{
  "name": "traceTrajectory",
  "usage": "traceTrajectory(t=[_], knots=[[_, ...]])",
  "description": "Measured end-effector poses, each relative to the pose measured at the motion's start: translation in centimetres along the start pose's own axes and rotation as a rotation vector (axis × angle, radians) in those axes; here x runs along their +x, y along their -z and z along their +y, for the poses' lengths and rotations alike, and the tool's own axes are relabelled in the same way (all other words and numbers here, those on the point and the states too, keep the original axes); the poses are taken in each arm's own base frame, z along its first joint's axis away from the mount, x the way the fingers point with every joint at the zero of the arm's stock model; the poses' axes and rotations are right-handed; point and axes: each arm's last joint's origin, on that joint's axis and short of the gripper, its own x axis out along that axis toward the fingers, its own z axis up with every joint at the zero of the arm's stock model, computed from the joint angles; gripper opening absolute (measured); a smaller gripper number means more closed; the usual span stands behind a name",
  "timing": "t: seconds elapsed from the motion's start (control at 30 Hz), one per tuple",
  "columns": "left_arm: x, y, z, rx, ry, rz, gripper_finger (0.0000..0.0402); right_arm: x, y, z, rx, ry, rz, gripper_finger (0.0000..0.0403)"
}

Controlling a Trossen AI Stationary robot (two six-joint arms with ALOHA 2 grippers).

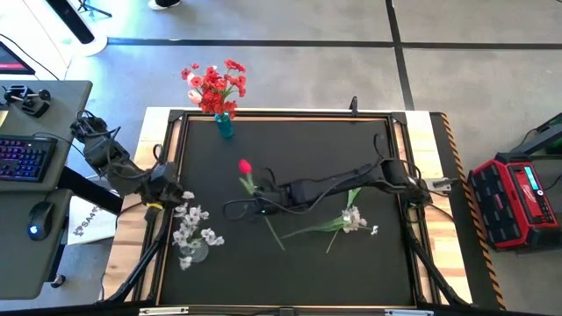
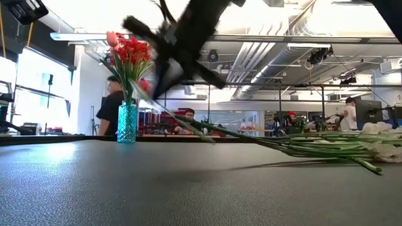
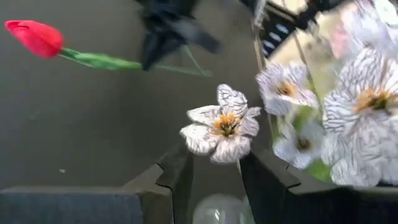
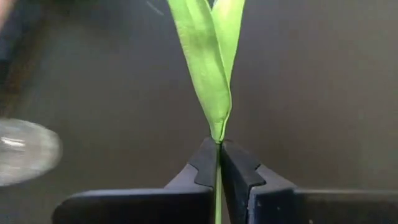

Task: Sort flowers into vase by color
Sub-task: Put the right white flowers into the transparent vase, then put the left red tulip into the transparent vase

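Note:
A teal vase [image 1: 225, 125] [image 2: 127, 123] with red blooms [image 1: 215, 81] stands at the table's far edge. My right gripper [image 1: 255, 197] [image 4: 218, 155] reaches in from the table's right and is shut on a red tulip bud's [image 1: 245, 166] [image 3: 36, 36] stem. A white spray [image 1: 351, 219] [image 2: 326, 147] lies flat on the mat right of centre. At the left edge white blossoms [image 1: 189, 219] [image 3: 224, 124] rise from a clear vase [image 1: 195, 253] [image 3: 217, 213]. My left gripper [image 1: 172, 195] [image 3: 216, 177] hangs over them with its fingers apart, touching nothing that I can see. My right gripper pinches the tulip's thin green stem [image 4: 218, 148] between its two fingertips, just below the pair of leaves [image 4: 211, 74]. The fingers slant down from the table's right and lie across the stem. The stem slopes, bud end up; its cut end [image 2: 208, 139] is low by the mat.
A red case [image 1: 514, 202] stands off the table's right edge. A desk with keyboard and mouse [image 1: 22, 158] stands off its left edge. A wooden rim [image 1: 290, 111] frames the black mat. People [image 2: 113, 103] stand in the room behind.

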Motion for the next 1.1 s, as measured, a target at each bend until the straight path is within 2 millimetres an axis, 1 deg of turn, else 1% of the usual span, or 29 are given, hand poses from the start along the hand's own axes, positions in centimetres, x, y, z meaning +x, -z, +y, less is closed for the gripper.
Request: traceTrajectory(t=[0.13,0.23,0.33,0.43,0.53,0.6,0.7,0.83,0.97,1.1], knots=[[-0.4,-0.2,0.4,-0.034,-0.057,-0.081,0.0117,-2.5,-1.8,2.6,-0.091,-0.071,-0.156,0.0001],[-0.9,-0.5,0.6,-0.048,-0.067,-0.13,0.0117,-4.6,-3.4,4.1,-0.187,-0.1,-0.249,0.0001],[-1.3,-0.9,0.6,-0.064,-0.093,-0.198,0.0117,-6.8,-5.1,5.7,-0.297,-0.164,-0.356,0.0],[-1.4,-1.4,0.4,-0.052,-0.105,-0.271,0.0117,-8.6,-6.5,6.9,-0.403,-0.247,-0.428,0.0],[-1.5,-2.2,-0.2,0.027,-0.084,-0.346,0.0117,-9.9,-7.6,7.6,-0.485,-0.331,-0.471,0.0],[-1.6,-2.9,-0.8,0.09,-0.064,-0.408,0.0117,-10.3,-8.2,7.9,-0.534,-0.395,-0.475,0.0],[-1.7,-3.9,-1.6,0.184,-0.058,-0.496,0.0117,-10.4,-8.8,8.0,-0.58,-0.483,-0.469,0.0],[-1.4,-4.5,-2.3,0.264,-0.077,-0.539,0.0117,-10.6,-9.5,8.1,-0.592,-0.561,-0.479,0.0],[-1.1,-4.5,-2.5,0.282,-0.091,-0.533,0.0117,-10.9,-9.8,8.4,-0.623,-0.615,-0.504,0.0],[-1.0,-4.6,-2.5,0.253,-0.108,-0.546,0.0117,-11.2,-9.8,8.6,-0.652,-0.674,-0.508,0.0]])
